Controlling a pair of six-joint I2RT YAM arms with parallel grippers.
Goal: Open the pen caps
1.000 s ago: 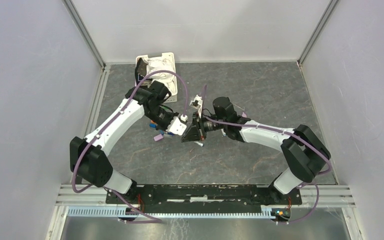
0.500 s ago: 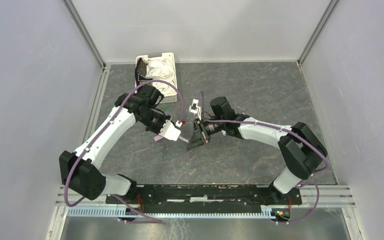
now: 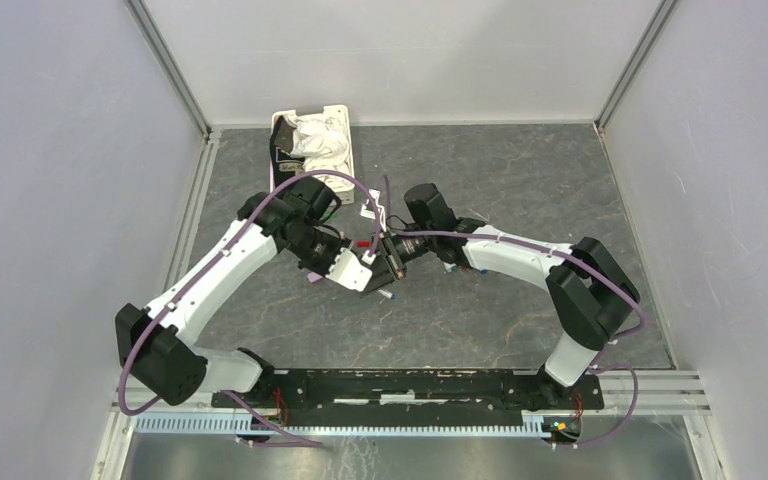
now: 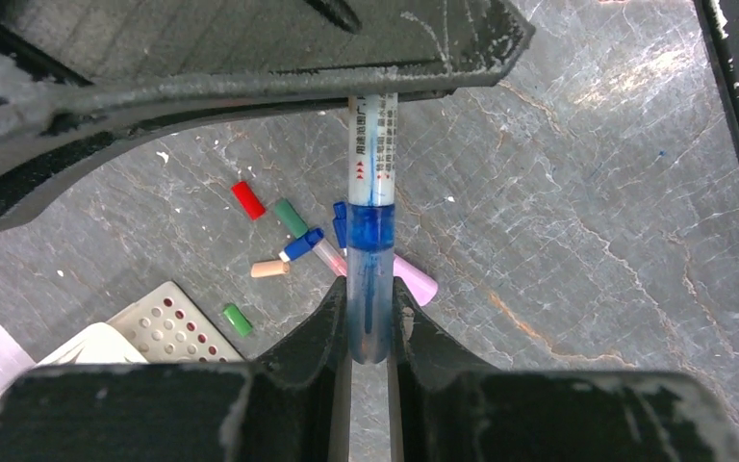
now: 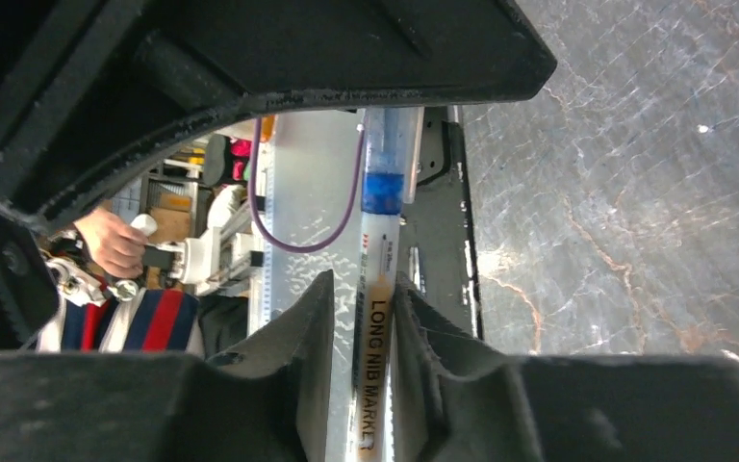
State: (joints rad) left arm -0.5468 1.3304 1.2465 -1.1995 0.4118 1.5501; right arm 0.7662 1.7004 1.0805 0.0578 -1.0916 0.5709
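Red, green, blue, peach pen caps lie scattered.

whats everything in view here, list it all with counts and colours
markers: several, one with white barrel and blue end, held in the air between both grippers, others on the table
red cap: 1, red, on the table
green caps: 2, green, on the table, one near the basket
blue caps: 2, blue, on the table beside the marker
orange cap: 1, pale orange, on the table
pink cap: 1, pink, partly behind the marker
basket: 1, white, perforated, far left of the table
cloth: 1, white, in the basket
table: 1, dark grey marbled
left gripper: 1, black, shut on the marker's blue end
right gripper: 1, black, jaws either side of the white barrel, slightly apart
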